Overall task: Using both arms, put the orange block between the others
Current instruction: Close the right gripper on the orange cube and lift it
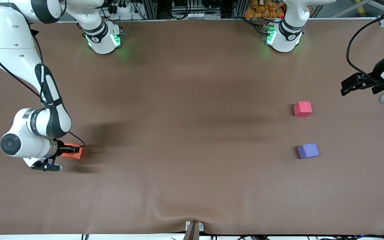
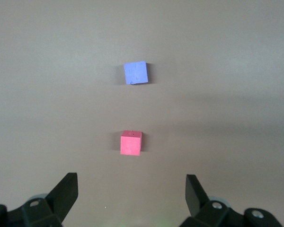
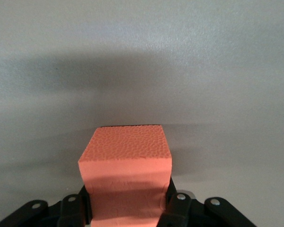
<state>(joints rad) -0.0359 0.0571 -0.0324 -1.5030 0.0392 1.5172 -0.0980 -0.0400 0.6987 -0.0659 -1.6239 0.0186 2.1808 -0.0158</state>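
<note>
I see the right gripper (image 1: 69, 150) clenched on the small matte orange foam cube (image 3: 125, 177), its sides pinched in, low at the right arm's end of the brown table (image 1: 185, 133). The left gripper (image 2: 131, 191) hangs released, waiting above the pinkish-red cube (image 1: 302, 109); the purple-blue cube (image 1: 308, 150) sits nearer the camera.

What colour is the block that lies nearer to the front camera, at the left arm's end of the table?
Purple-blue block; clearest in the front view.
</note>
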